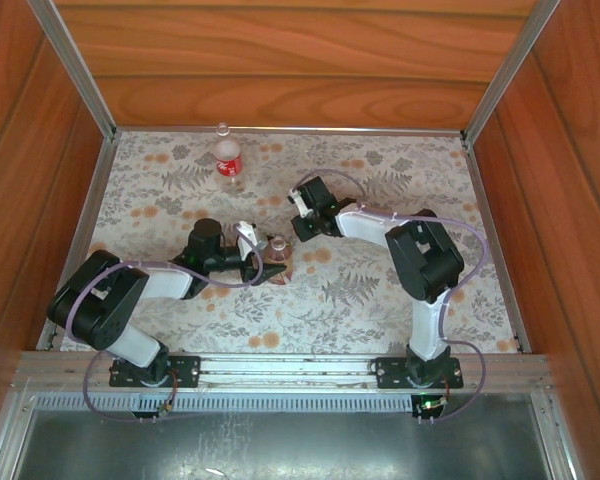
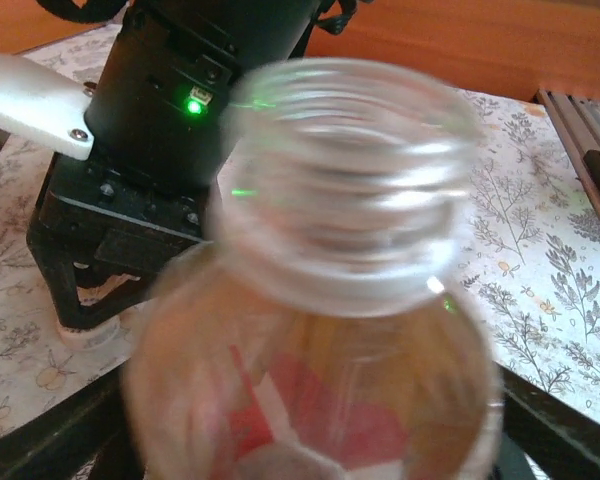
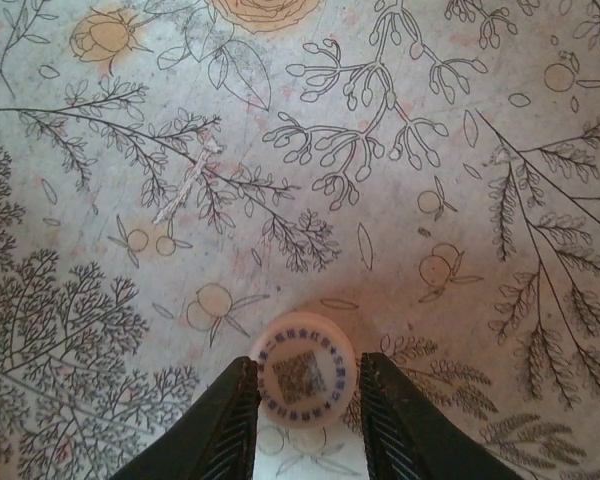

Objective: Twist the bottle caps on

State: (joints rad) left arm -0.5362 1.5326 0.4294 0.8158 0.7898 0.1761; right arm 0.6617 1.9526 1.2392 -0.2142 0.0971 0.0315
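A red-and-white labelled bottle [image 1: 228,160] stands uncapped near the back edge. My left gripper [image 1: 270,266] is closing on the amber bottle [image 1: 278,246] at mid-table. In the left wrist view that amber bottle [image 2: 320,330] is blurred, its threaded neck bare, with my dark fingers [image 2: 50,440] on both sides of its body. A whitish cap [image 3: 304,382] printed with a square code lies on the cloth between the fingers of my right gripper [image 3: 305,400]. That gripper is open; its left finger touches the cap and the right stands a sliver off. My right gripper [image 1: 302,232] points down just right of the amber bottle.
A flowered cloth [image 1: 380,290] covers the table, enclosed by wooden walls [image 1: 280,60] and metal rails [image 1: 492,230]. From the left wrist, the right arm's black wrist [image 2: 160,130] with its green light looms just behind the amber bottle. Open cloth lies to the front right.
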